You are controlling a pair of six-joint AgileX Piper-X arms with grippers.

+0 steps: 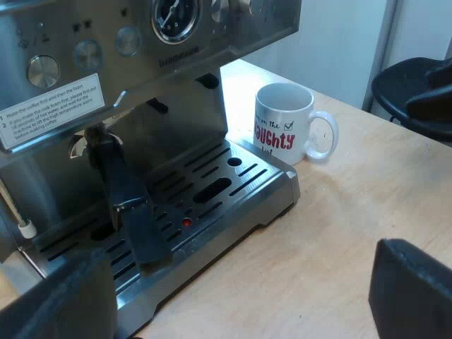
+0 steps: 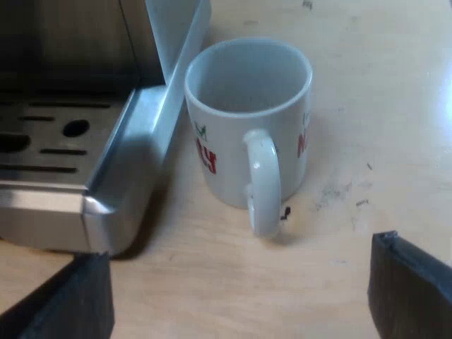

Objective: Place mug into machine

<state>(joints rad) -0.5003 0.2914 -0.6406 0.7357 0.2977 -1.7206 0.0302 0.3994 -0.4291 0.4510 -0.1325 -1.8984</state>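
Right fingers [image 2: 413, 289] and left fingers [image 1: 413, 293] gape apart, mug [image 2: 247, 120] upright just beyond the right pair.

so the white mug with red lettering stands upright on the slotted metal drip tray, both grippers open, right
Not on it: the white mug with red lettering stands upright on the pale wooden table, beside the slotted metal drip tray; the right wrist view shows it. Left gripper and right gripper are open.

Holder handle [image 1: 131, 205] overhangs drip tray [image 1: 281, 185]; tray end near mug [image 1: 282, 123] bare.
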